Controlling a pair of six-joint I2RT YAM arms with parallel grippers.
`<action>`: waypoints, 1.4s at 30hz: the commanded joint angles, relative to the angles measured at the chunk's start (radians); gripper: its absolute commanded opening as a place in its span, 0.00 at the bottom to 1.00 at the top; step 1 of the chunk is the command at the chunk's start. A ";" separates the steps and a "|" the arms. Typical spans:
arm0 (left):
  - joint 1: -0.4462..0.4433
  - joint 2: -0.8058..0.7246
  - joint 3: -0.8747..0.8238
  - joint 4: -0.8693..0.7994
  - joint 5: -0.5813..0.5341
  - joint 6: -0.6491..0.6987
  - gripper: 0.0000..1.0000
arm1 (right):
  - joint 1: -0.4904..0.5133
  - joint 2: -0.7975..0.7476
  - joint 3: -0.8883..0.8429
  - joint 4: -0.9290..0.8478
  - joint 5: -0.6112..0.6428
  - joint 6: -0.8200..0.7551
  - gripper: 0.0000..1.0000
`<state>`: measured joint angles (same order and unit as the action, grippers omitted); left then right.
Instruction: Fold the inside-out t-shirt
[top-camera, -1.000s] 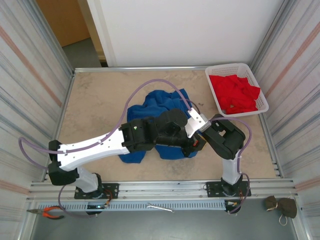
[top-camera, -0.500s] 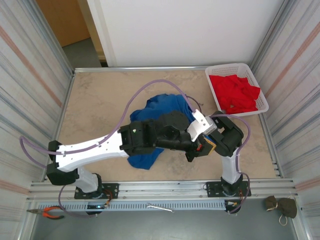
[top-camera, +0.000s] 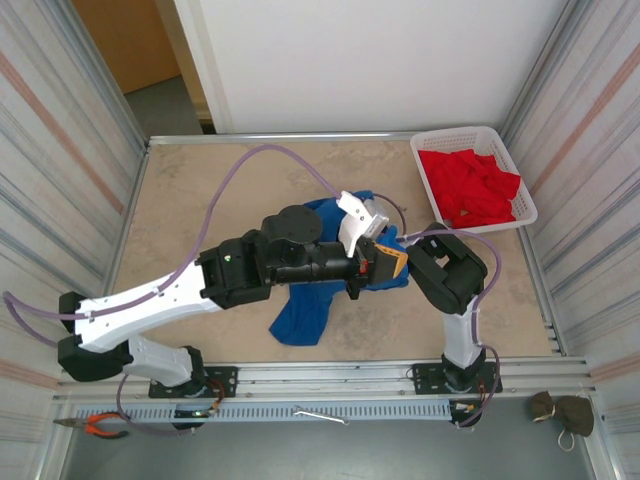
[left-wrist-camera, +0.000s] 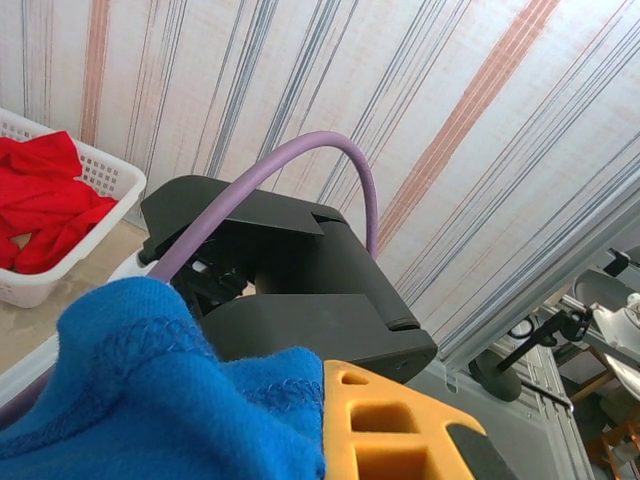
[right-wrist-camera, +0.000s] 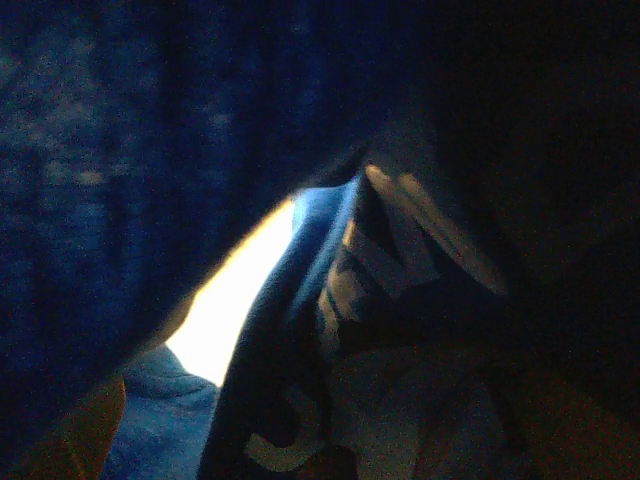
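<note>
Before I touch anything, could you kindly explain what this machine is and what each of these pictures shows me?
These are two robot arms bolted at the near edge of a table. The wide picture looks down from above and behind them; the other two come from small cameras on each wrist. The left arm's fingers are shut on a blue t-shirt, holding part of it up above the table. The right arm reaches in beside it; its wrist camera is buried in dark cloth, where a pale print shows, but its fingers stand wide open. At the far right corner a white basket holds a red garment.
</note>
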<state>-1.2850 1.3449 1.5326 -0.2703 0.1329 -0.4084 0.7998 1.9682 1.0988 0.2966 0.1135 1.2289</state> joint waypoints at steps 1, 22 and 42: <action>-0.013 -0.006 0.026 0.093 0.025 -0.009 0.00 | 0.006 0.023 0.057 -0.419 0.168 0.125 0.99; 0.084 -0.105 -0.125 0.182 -0.051 -0.113 0.00 | -0.036 0.125 0.030 -0.304 -0.068 0.136 0.00; 1.174 -0.038 -0.650 0.204 0.132 -0.370 0.00 | -0.010 -0.404 0.028 -0.337 -0.376 -0.277 0.00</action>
<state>-0.1520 1.2686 0.8951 -0.0929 0.2180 -0.7650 0.7815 1.6402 1.0801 0.0319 -0.2150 1.0248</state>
